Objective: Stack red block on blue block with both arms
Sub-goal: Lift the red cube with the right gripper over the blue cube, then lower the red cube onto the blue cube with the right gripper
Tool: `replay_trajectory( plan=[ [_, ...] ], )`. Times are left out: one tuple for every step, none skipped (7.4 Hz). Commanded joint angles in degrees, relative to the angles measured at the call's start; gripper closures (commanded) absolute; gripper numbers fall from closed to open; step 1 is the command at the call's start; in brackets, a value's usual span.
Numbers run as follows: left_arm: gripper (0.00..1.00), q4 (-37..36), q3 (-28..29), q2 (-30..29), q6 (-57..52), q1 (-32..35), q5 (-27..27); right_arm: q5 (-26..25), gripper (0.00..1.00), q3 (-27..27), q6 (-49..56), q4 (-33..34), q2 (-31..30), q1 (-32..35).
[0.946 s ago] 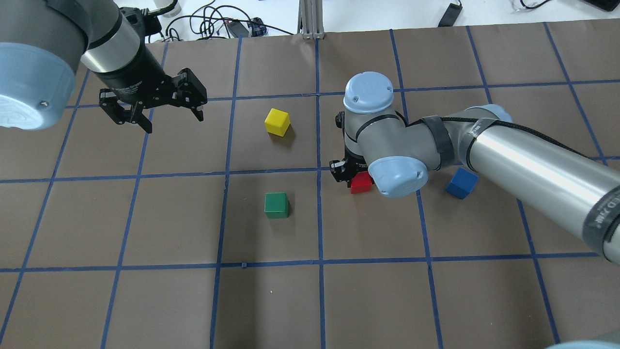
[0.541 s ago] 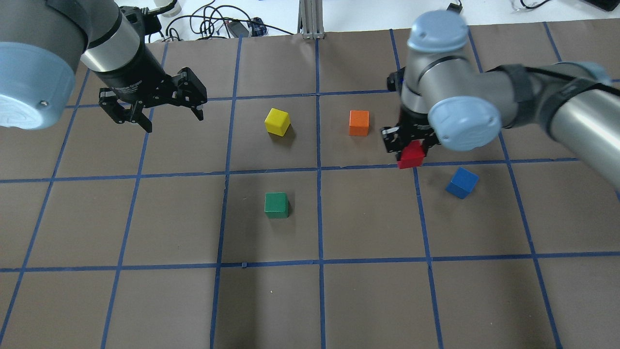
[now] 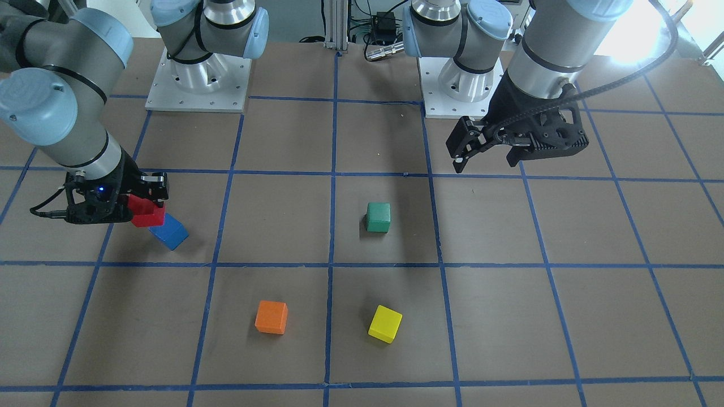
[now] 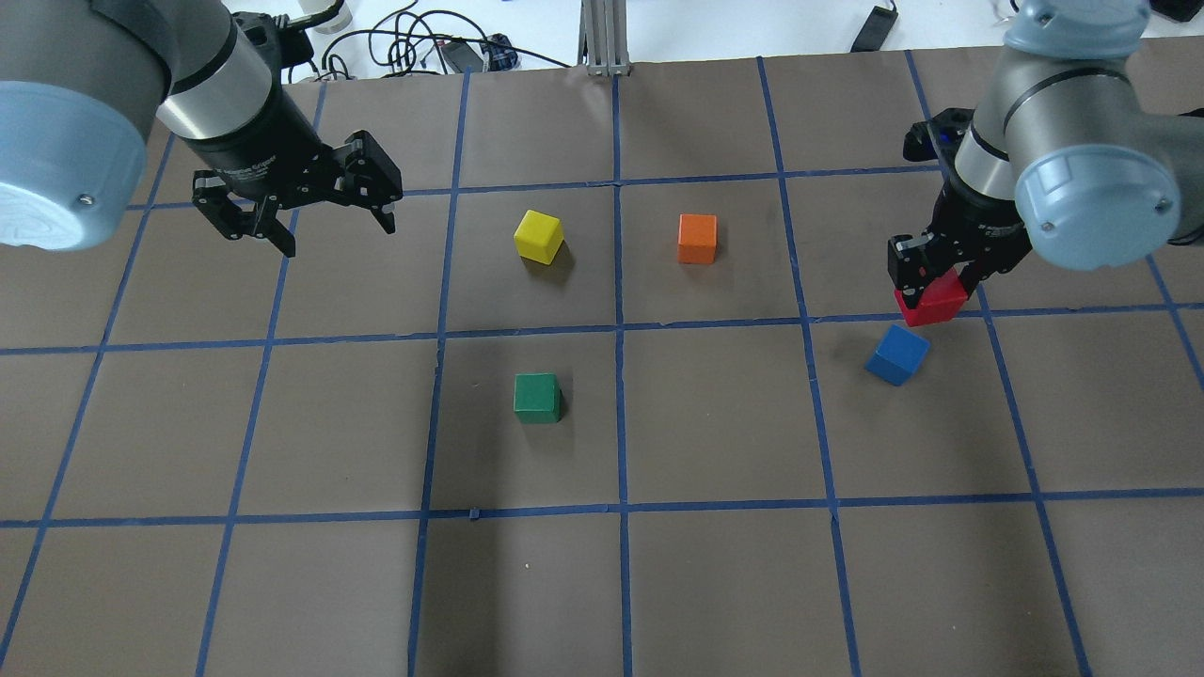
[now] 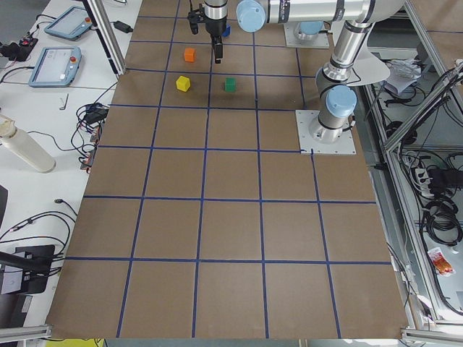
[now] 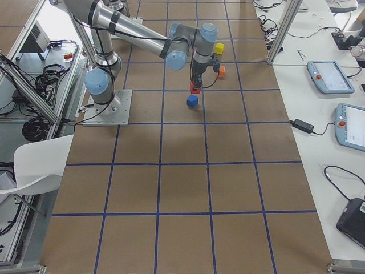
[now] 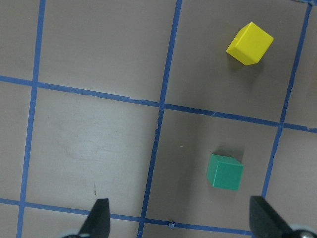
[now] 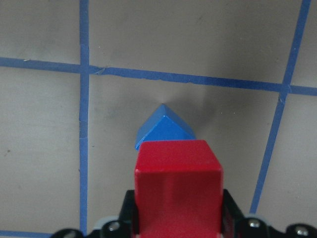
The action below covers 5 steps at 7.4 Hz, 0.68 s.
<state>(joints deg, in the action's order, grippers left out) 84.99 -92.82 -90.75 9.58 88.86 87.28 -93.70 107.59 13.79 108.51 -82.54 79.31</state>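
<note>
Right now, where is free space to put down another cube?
Bare: the grid square between the small green cube and the small blue cube, and the row nearer the robot. Crowded: beside the blue cube, where the right gripper holds the small red cube.

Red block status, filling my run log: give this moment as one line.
right hand: shut on red block | red block: lifted, near blue block, unstacked | left hand: open, empty

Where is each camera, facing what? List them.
Front: across table, facing robot; left gripper, right gripper.
Overhead: above, behind; same grippers.
Left side: table end; left arm near.
Right side: opposite end; right arm near.
Left wrist: over green block, yellow block; fingertips.
Right wrist: over blue block; grips red block.
Front, overhead share all blocks.
</note>
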Motion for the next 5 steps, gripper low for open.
replay_trajectory(
  plan=[
    [0.00, 0.00, 0.01, -0.04, 0.00, 0.00, 0.00, 0.27, 1.00, 2.09, -11.65, 4.25, 1.06, -0.21],
    [0.00, 0.00, 0.01, -0.04, 0.00, 0.00, 0.00, 0.27, 1.00, 2.01, -14.81, 4.52, 1.50, -0.38],
    [0.00, 0.00, 0.01, -0.13, 0.00, 0.00, -0.09, 0.27, 1.00, 2.18, -18.50, 5.04, 2.20, -0.30],
    [0.00, 0.00, 0.01, -0.13, 0.00, 0.00, -0.09, 0.27, 1.00, 2.27, -18.71, 5.14, 2.29, -0.38],
    [0.00, 0.00, 0.01, -0.22, 0.00, 0.00, -0.09, 0.27, 1.00, 2.71, -20.36, 5.05, 2.29, -0.38]
  ],
)
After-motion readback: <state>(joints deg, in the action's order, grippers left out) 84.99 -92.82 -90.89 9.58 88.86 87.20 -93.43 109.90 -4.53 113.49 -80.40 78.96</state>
